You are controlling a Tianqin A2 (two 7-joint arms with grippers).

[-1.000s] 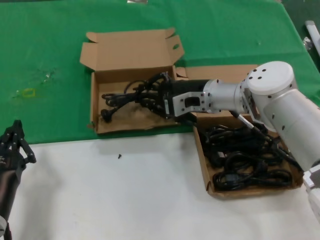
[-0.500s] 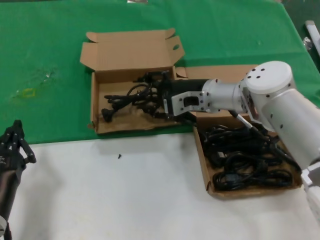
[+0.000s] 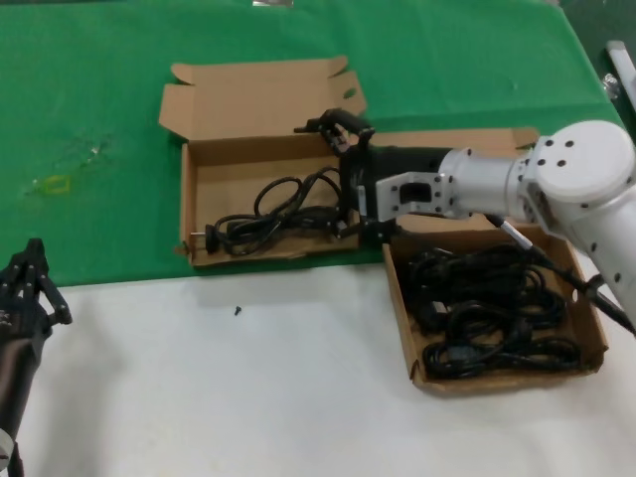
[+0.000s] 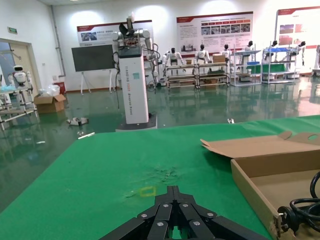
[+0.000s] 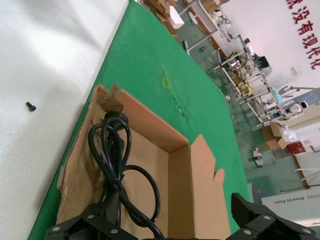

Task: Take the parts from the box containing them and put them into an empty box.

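Observation:
The left cardboard box (image 3: 195, 189) holds one black cord bundle (image 3: 273, 209). The right cardboard box (image 3: 402, 298) holds several coiled black cords (image 3: 492, 308). My right gripper (image 3: 336, 177) is open and empty over the left box's right end, clear of the bundle. In the right wrist view the bundle (image 5: 112, 160) lies on the box floor (image 5: 145, 150) ahead of the open right gripper (image 5: 167, 207). My left gripper (image 3: 30, 273) is shut and parked at the near left. It also shows in the left wrist view (image 4: 173, 192).
A green cloth (image 3: 99, 99) covers the far half of the table and white surface (image 3: 248, 397) the near half. A small black screw (image 3: 238, 310) lies on the white part. The left box's lid (image 3: 263, 94) stands open behind it.
My right gripper has opened and drawn back to the right. The cord bundle it held now lies loose in the left box. The left arm has not moved.

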